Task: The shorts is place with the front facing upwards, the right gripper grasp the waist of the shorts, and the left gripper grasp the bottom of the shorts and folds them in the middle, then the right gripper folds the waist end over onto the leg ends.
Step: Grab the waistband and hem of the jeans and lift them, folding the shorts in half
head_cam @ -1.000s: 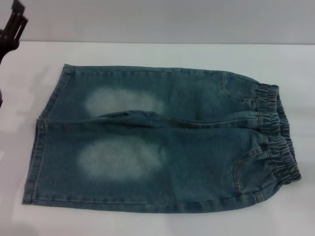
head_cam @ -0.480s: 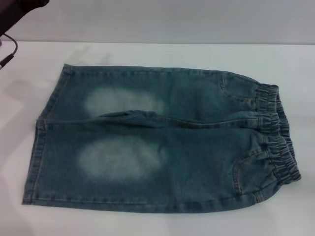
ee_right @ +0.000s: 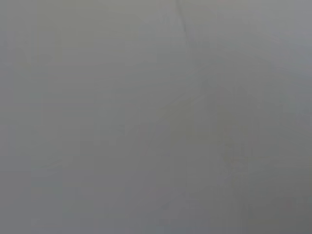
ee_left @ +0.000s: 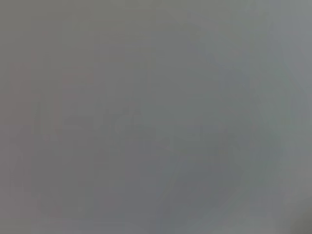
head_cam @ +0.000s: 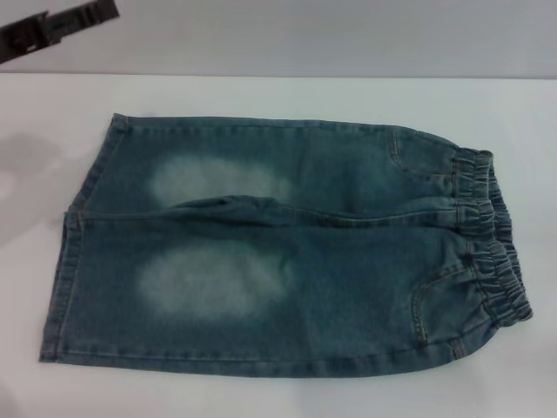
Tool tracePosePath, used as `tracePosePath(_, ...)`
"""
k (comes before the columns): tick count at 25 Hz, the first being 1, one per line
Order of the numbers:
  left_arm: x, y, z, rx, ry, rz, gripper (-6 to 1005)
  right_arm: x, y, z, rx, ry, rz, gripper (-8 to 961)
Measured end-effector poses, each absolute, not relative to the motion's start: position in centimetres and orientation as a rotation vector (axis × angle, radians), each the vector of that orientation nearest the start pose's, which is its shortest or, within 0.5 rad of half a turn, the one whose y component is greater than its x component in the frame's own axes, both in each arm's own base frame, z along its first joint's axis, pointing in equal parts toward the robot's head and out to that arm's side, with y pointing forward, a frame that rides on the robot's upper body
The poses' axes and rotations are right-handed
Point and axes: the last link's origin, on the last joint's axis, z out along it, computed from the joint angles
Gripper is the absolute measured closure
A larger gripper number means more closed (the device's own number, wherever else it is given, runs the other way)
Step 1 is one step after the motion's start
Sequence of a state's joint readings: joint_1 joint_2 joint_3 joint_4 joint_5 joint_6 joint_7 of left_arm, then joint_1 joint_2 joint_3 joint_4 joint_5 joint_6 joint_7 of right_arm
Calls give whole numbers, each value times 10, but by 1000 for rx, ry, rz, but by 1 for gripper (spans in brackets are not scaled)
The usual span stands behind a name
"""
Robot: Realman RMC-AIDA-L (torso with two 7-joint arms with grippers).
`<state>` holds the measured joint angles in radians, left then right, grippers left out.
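Note:
Blue denim shorts [head_cam: 331,261] lie flat and front up on the white table [head_cam: 261,94] in the head view. Their elastic waist [head_cam: 492,235] is at the right, and the two leg ends [head_cam: 70,252] are at the left. Each leg has a faded pale patch. My left gripper [head_cam: 57,30] appears as a dark bar at the top left corner, above the table's far edge and well away from the shorts. The right gripper is out of sight. Both wrist views show only plain grey.
The table's far edge runs along the top of the head view, with a grey wall [head_cam: 348,35] behind it. White table surface surrounds the shorts on every side.
The dark left gripper at the top left has turned and swung rightward, now lying as a nearly level bar. The shorts have not moved.

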<state>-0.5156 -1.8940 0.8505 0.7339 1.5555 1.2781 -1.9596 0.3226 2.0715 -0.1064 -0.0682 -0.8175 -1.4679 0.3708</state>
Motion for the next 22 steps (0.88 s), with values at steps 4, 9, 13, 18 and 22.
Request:
tracePosePath(4,-263,389,114,-2243,-1231,-947,186,405,255,104,-929,528,781,438)
tracePosePath(9,-263,383,114,-2307,-1327,-881,187,404,258,104,-932,527,786,437)
tracePosePath(13,-265,377,116,-2327,-1446,-823,189,403,261,106,-934,522,785,437)
tracePosePath(18,-276,365,117,-2334,-1613,-706,190,403,261,109,-935,510,780,437)
tracePosePath(22,-286,350,112,-2358,-1725,-579,191,402,263,112,-935,500,780,437)
